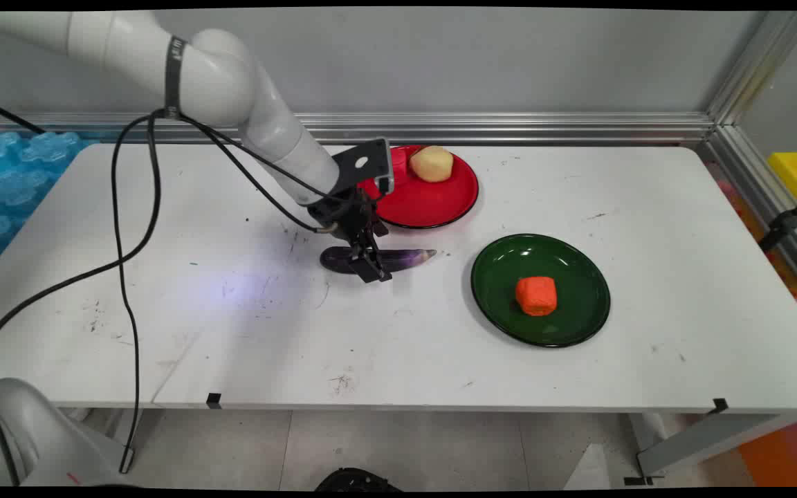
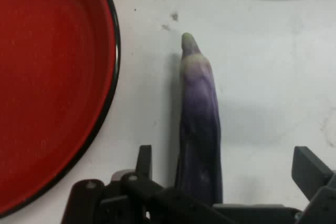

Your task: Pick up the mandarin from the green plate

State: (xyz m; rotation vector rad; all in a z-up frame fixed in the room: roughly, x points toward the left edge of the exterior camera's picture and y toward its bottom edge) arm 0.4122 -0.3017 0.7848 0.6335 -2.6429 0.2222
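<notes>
White worktop [image 1: 578,373], scuffed in places, runs back to a grey wall. On its far middle sits a red plate [image 1: 433,200] carrying a pale yellow potato [image 1: 431,164]; nearer and to the right, a dark green plate [image 1: 564,263] holds an orange lump [image 1: 535,295]. Just near of the red plate lies a slim purple eggplant [image 2: 199,124], its paler greenish tip pointing right. Over its thick end hangs the gripper [image 1: 365,266], fingers spread apart on either side, not touching it.

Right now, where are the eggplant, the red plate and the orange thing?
eggplant [image 2: 199,114]: hand view, middle of its purple body.
red plate [image 1: 433,204]: main view, bare inner floor.
orange thing [image 1: 535,295]: main view, its top, on the green plate [image 1: 578,270].
</notes>
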